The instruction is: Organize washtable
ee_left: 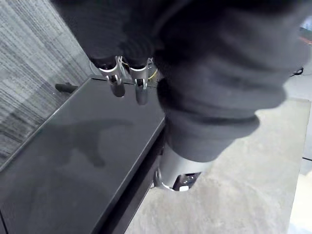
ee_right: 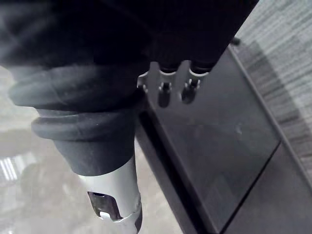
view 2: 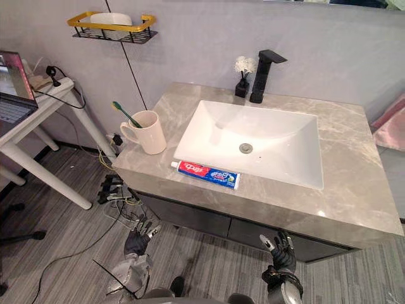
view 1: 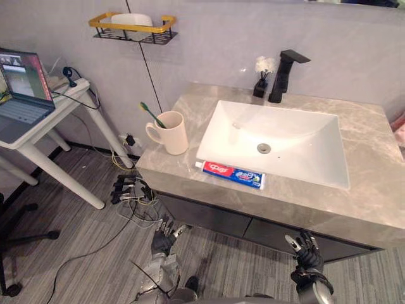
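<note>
One toothpaste tube lying on the desk along the front rim of the sink, cream mug holding a green toothbrush left of the sink, black faucet behind it, left robot hand and right robot hand low before the sink, fingers loosely straight, empty

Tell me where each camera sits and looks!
Left eye view: on the head, looking down at the grey stone washtable, white rectangular sink, cream ceramic mug and red-and-blue toothpaste tube; left robot hand and right robot hand hang below.
Right eye view: beside it, same scene, both robot hands.
Left wrist view: on the left wrist, looking along the left robot hand at the glossy dark cabinet front.
Right wrist view: on the right wrist, along the right robot hand at that cabinet front.
Shared: wrist views share the cabinet front.
</note>
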Controlling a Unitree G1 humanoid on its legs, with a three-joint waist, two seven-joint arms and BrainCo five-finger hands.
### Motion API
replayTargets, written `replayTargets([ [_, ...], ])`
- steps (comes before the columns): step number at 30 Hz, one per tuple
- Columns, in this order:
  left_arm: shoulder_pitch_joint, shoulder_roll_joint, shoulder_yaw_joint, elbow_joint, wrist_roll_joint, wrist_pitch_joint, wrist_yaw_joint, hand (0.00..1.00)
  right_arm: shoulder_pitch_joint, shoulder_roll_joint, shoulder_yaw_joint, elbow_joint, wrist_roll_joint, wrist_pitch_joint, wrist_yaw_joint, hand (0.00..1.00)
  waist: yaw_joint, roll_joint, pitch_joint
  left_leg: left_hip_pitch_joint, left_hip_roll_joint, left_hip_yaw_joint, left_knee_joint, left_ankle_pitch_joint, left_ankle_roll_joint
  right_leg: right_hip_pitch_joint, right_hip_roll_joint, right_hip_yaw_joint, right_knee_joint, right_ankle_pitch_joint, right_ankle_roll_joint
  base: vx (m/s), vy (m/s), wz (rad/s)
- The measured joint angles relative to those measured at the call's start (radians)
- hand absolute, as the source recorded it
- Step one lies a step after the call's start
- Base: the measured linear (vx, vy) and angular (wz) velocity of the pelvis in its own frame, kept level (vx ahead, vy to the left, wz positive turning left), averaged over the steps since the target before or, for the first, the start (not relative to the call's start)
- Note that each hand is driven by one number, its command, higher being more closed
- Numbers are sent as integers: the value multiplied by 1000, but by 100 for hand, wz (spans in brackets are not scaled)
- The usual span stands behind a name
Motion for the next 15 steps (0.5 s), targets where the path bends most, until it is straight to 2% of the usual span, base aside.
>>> replayTargets([
  [7,4,10,1,-1,1,0,1,0,45,34,-20,-19,7,0,-25,0,-4,-12,-15,4,7,78,-12,3,-4,4,4,45,-43,26,15,29,32,-21],
  [10,3,12,1,-3,6,0,1,0,51,45,-100,-79,-1,-4,-41,0,-9,-16,-17,36,16,144,-14,-13,7,36,16,100,-102,58,29,77,45,-48],
  [13,-2,12,2,-3,6,-1,-3,0,44,43,-159,-82,-1,-30,-46,0,-20,-24,-22,39,16,189,-14,-31,17,36,16,141,-124,70,34,35,59,-44],
  [14,-34,74,34,129,8,-3,-10,0,-8,58,-153,84,-1,-35,-36,0,-58,-8,-36,57,-1,216,-120,41,31,44,10,192,-291,200,51,-6,22,-19],
  [15,-35,74,35,129,8,-3,-10,0,-8,58,-153,84,-1,-35,-36,0,-58,-8,-36,57,-1,216,-120,41,31,45,10,192,-291,200,51,0,0,0],
])
